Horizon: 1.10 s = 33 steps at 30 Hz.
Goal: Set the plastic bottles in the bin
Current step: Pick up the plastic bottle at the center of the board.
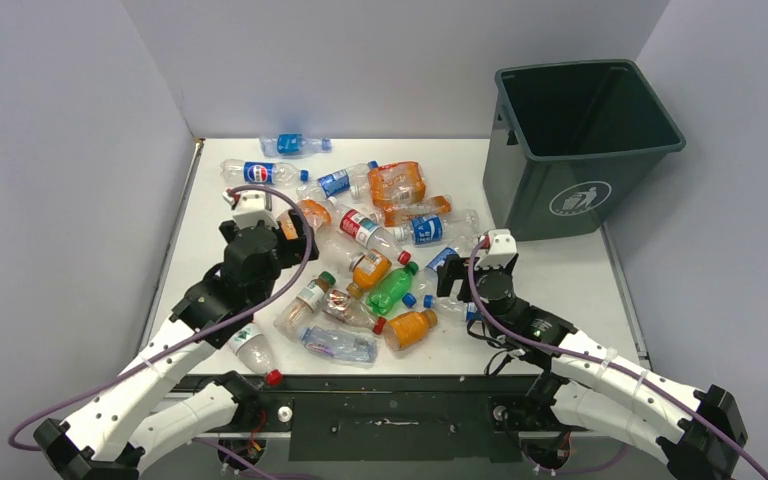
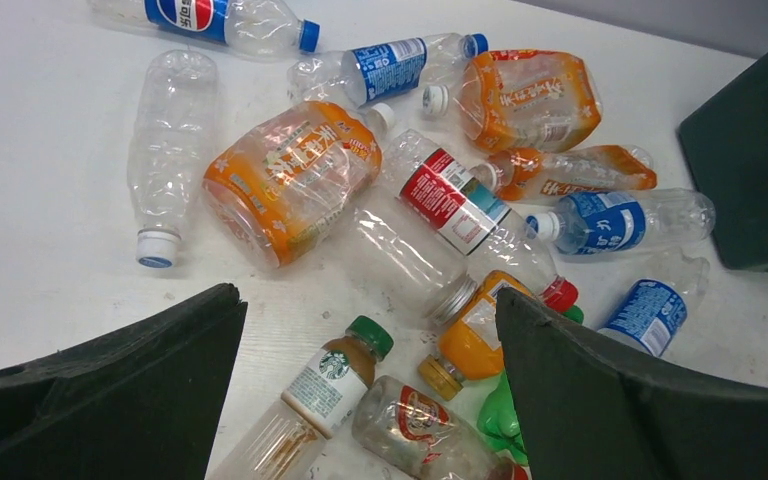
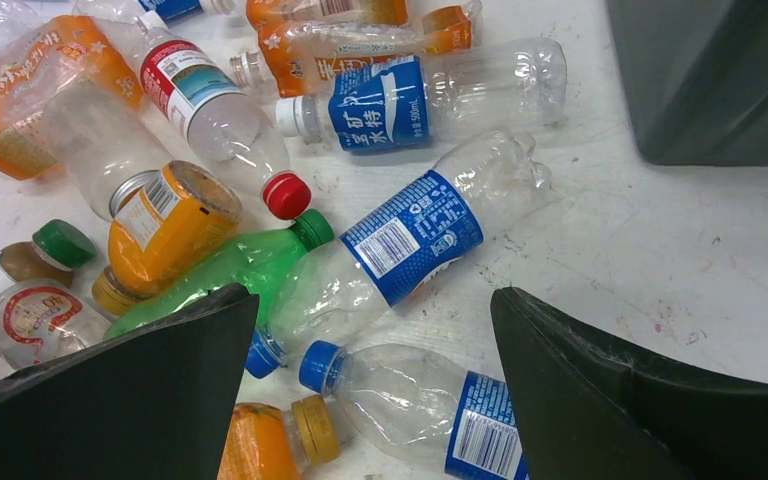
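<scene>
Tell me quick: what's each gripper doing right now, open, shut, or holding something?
Left black two-finger gripper: open, holding nothing.
Right black two-finger gripper: open, holding nothing.

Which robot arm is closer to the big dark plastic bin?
Right. The right tool hangs by the near left corner of the dark grey-green square plastic bin; the left tool is across the plastic bottle pile.
</scene>
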Each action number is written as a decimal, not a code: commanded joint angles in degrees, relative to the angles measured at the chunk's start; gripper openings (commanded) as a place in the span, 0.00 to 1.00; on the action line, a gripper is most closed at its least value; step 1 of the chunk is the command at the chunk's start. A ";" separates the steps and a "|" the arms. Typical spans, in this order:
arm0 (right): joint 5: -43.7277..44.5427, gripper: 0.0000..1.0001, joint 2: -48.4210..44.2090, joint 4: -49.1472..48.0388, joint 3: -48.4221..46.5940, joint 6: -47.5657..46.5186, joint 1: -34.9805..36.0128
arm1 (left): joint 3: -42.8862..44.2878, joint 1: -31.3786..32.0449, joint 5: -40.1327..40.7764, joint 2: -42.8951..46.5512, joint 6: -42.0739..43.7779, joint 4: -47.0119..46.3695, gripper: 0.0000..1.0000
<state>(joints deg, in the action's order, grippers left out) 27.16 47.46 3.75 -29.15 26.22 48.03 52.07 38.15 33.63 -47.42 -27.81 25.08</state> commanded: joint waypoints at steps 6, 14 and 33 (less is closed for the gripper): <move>8.31 0.90 -0.51 7.34 -3.92 4.71 -0.92 | 0.24 0.30 0.03 1.60 3.97 -3.54 0.96; -3.86 0.90 -4.62 14.15 -1.03 13.18 -19.08 | -0.82 0.68 -3.95 3.15 5.53 -4.93 0.96; -11.66 0.90 -4.36 15.88 1.48 10.79 -21.11 | 1.73 1.57 -8.37 -2.34 6.52 -1.82 0.96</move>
<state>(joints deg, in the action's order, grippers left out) 19.16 40.10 24.86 -24.64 43.77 23.31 50.94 39.33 28.03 -49.52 -22.44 23.97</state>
